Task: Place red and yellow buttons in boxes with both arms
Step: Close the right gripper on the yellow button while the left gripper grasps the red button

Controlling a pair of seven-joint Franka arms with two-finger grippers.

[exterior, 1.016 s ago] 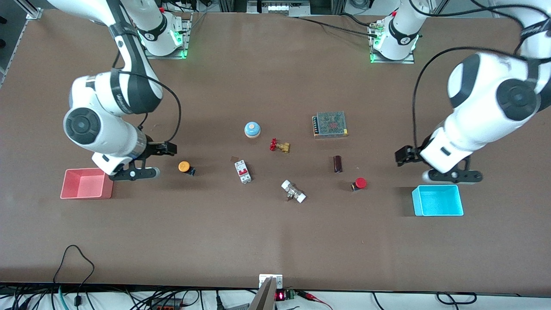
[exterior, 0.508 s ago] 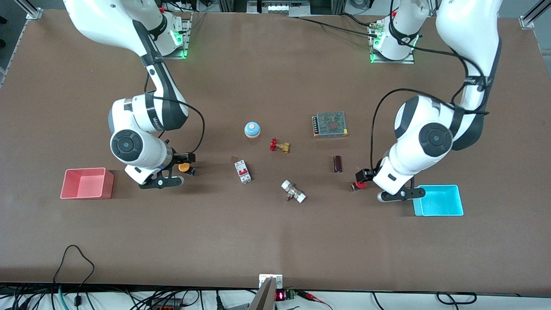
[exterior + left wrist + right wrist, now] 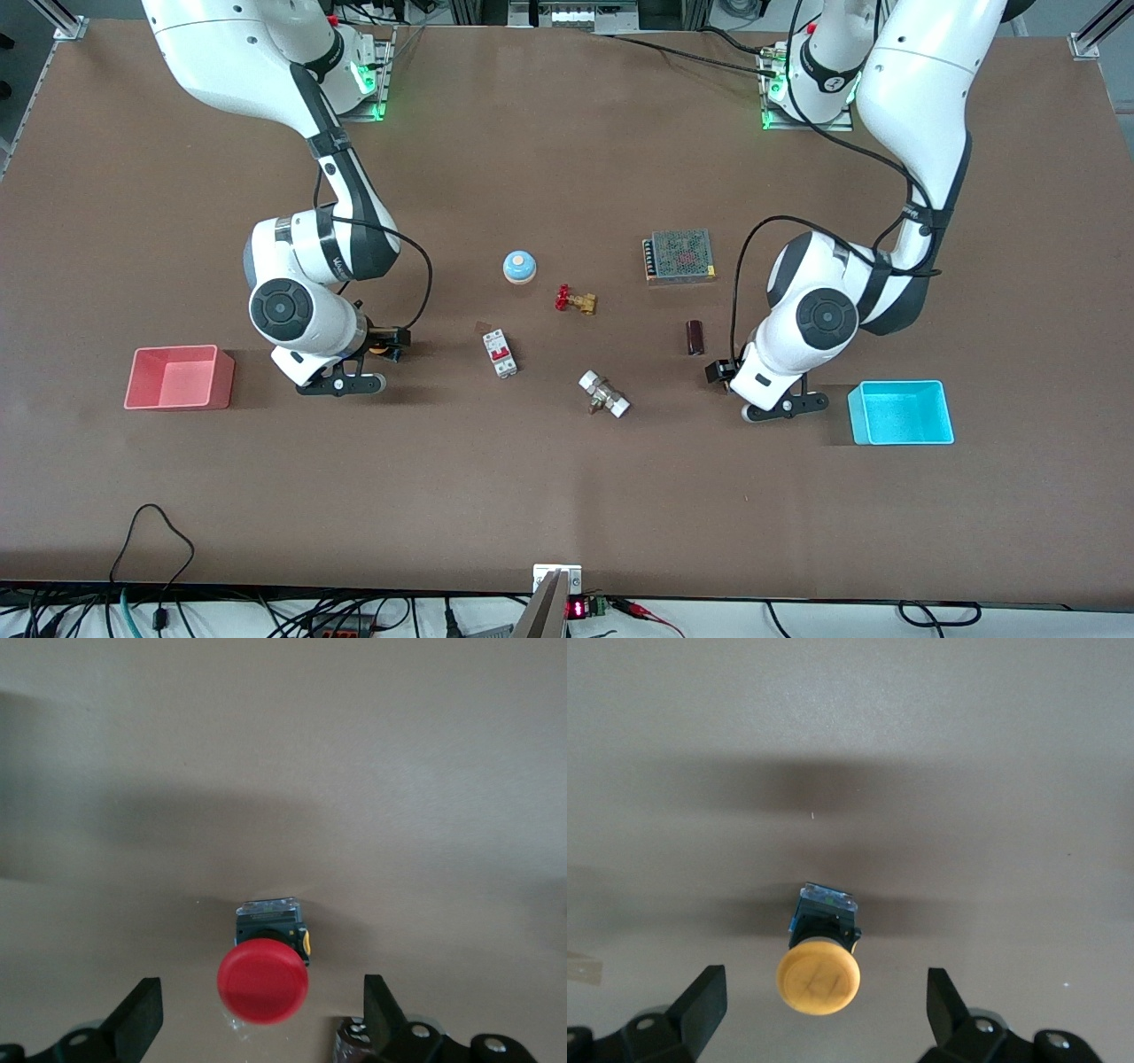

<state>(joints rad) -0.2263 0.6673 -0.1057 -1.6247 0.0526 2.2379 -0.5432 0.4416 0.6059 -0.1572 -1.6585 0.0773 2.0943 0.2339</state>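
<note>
Left gripper [image 3: 263,1019] jaws wide over the red button [image 3: 263,980]; right gripper [image 3: 824,1014] jaws wide over the yellow button [image 3: 818,977].

The right arm's black two-finger gripper [image 3: 822,1019] hangs spread over the yellow-capped push-button [image 3: 819,974], between the pink-red open plastic tray [image 3: 180,377] and the white circuit breaker [image 3: 500,352]. The left arm's black two-finger gripper [image 3: 263,1023] hangs spread over the red-capped push-button [image 3: 263,979], beside the cyan open plastic tray [image 3: 900,412].
</note>
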